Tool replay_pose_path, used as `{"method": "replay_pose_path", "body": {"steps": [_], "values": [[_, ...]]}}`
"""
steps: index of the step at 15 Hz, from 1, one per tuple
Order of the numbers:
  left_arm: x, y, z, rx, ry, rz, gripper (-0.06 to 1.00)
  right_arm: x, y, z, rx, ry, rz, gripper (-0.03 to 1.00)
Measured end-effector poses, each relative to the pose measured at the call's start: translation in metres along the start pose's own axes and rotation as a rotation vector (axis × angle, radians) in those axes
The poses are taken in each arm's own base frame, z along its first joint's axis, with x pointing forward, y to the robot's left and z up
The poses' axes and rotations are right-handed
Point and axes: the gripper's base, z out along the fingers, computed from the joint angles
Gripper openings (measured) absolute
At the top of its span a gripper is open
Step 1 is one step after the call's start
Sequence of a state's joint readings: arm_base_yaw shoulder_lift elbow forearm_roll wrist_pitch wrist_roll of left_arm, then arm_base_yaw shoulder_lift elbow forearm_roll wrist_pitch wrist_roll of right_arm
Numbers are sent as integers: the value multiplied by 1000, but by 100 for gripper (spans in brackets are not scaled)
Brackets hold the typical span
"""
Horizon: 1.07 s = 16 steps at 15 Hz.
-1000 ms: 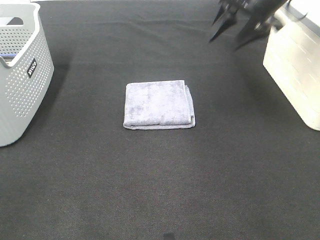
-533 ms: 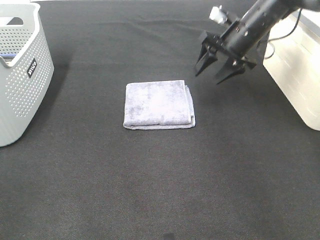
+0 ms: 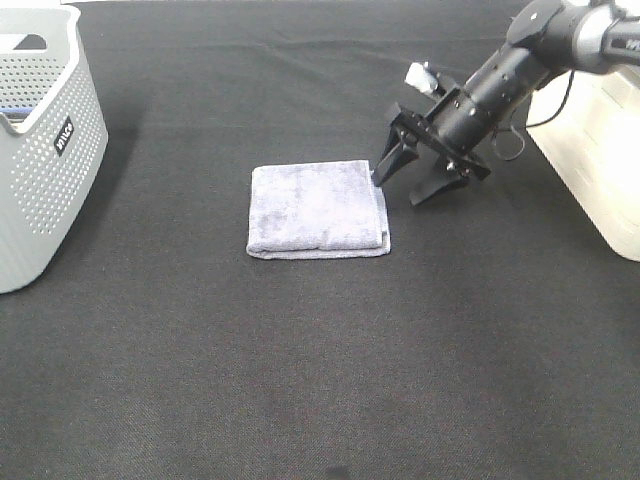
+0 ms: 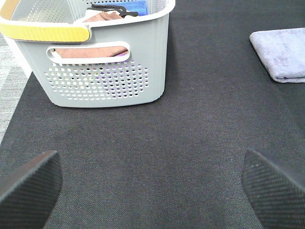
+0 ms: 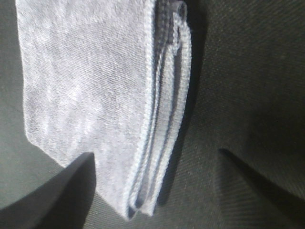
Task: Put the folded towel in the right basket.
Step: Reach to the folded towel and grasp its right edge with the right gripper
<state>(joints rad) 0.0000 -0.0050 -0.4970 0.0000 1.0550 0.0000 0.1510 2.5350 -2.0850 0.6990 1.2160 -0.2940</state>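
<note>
right arm (image 3: pixel 515 72): black | fingers (image 3: pixel 392 160): black, pointed | wrist cap (image 3: pixel 421 76): white

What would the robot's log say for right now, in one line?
stage: pre-grasp | right gripper: open over edge of folded towel on mat | left gripper: open, facing grey basket

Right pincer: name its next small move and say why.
The right pincer is open beside the folded towel. The wrist view shows the towel's layered edge between the fingers, not yet gripped. So it should probably ease down and shut on that edge.
</note>
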Motion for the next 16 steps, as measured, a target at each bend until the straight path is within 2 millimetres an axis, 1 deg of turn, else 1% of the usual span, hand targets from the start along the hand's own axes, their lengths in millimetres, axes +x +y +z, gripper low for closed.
{"method": "replay_pose_path", "body": {"steps": [2,3,5,6,7,10,11,12,13,14,15,16], "values": [[0,0,0,0,0,0,97,1,-5,9,-7,16,6,66],[0,0,0,0,0,0,97,2,-4,12,-6,23,1,66],[0,0,0,0,0,0,97,4,4,27,-18,49,-25,66],[0,0,0,0,0,0,97,4,4,27,-18,49,-25,66],[0,0,0,0,0,0,97,4,9,31,-28,52,-30,66],[0,0,0,0,0,0,97,4,10,41,-81,53,-2,65],[0,0,0,0,0,0,97,4,12,44,-103,51,5,64],[0,0,0,0,0,0,97,4,14,50,-115,46,-1,58],[0,0,0,0,0,0,97,4,17,54,-116,37,-8,49],[0,0,0,0,0,0,97,4,15,58,-112,32,-9,29],[0,0,0,0,0,0,97,4,14,59,-108,30,-9,12],[0,0,0,0,0,0,97,4,13,59,-105,32,-10,9]]}}
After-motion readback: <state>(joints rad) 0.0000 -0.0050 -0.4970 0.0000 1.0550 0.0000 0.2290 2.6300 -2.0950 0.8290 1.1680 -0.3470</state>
